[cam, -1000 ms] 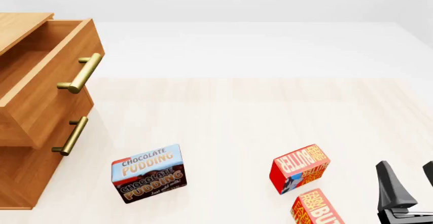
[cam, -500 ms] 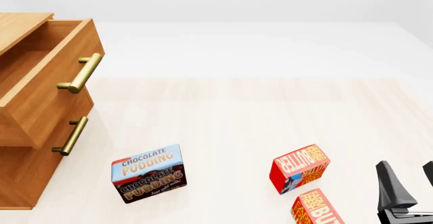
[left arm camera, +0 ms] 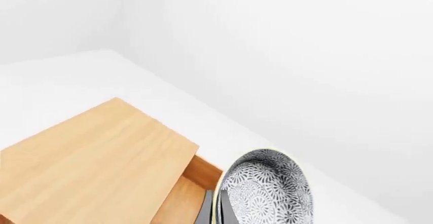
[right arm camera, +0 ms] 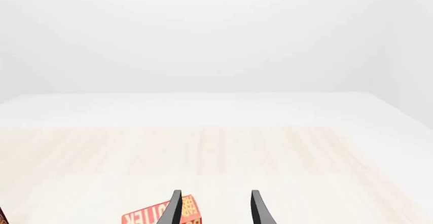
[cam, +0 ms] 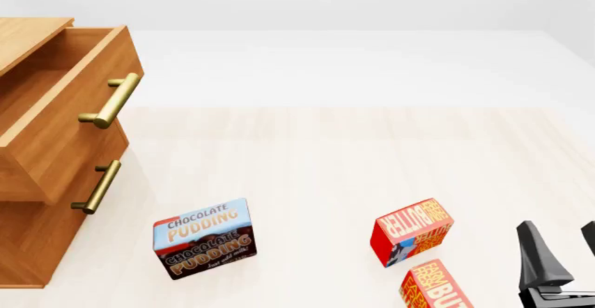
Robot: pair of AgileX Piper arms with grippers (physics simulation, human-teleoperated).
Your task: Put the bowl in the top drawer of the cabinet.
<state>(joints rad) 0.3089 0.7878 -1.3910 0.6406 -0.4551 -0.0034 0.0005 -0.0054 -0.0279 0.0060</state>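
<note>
Your left tool (left arm camera: 215, 210) holds the round white bowl with the grey flower pattern (left arm camera: 265, 189) by its rim, up above the orange-brown wooden cabinet (left arm camera: 95, 158). The top drawer (cam: 58, 106) is pulled out. If you let go too soon, the bowl could hit the cabinet's top and roll off. Your right tool (right arm camera: 215, 208) waits open and empty over the counter (cam: 353, 168).

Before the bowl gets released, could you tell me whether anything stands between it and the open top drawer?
Nothing visible does. In the left wrist view the bowl sits tilted in the left gripper, just past the cabinet top, with the top drawer pulled open; what shows of its inside holds nothing.
</note>
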